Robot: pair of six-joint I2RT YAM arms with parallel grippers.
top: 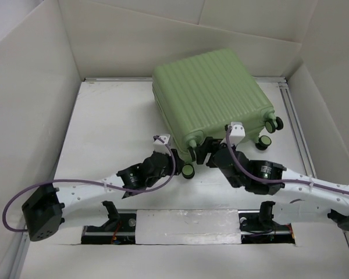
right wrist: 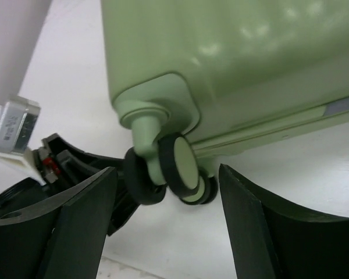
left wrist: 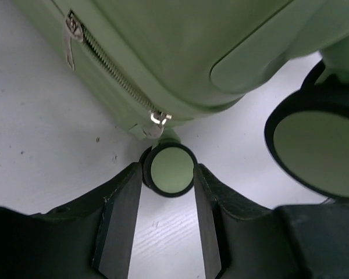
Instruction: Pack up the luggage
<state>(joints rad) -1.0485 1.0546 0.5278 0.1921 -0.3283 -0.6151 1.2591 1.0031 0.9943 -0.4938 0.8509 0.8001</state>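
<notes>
Left fingers (left wrist: 119, 221): part open at corner wheel (left wrist: 170, 170).
Right fingers (right wrist: 81, 226): wide apart around twin wheel (right wrist: 179, 168).
Luggage (top: 212, 93): just ahead of both.

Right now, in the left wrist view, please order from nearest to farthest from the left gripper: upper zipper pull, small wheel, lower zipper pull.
1. small wheel, between the fingers of the left gripper.
2. lower zipper pull, just above that wheel.
3. upper zipper pull, far upper left on the luggage.

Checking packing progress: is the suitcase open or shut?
Shut: the luggage lies flat, shell halves together, no lining showing.
</notes>
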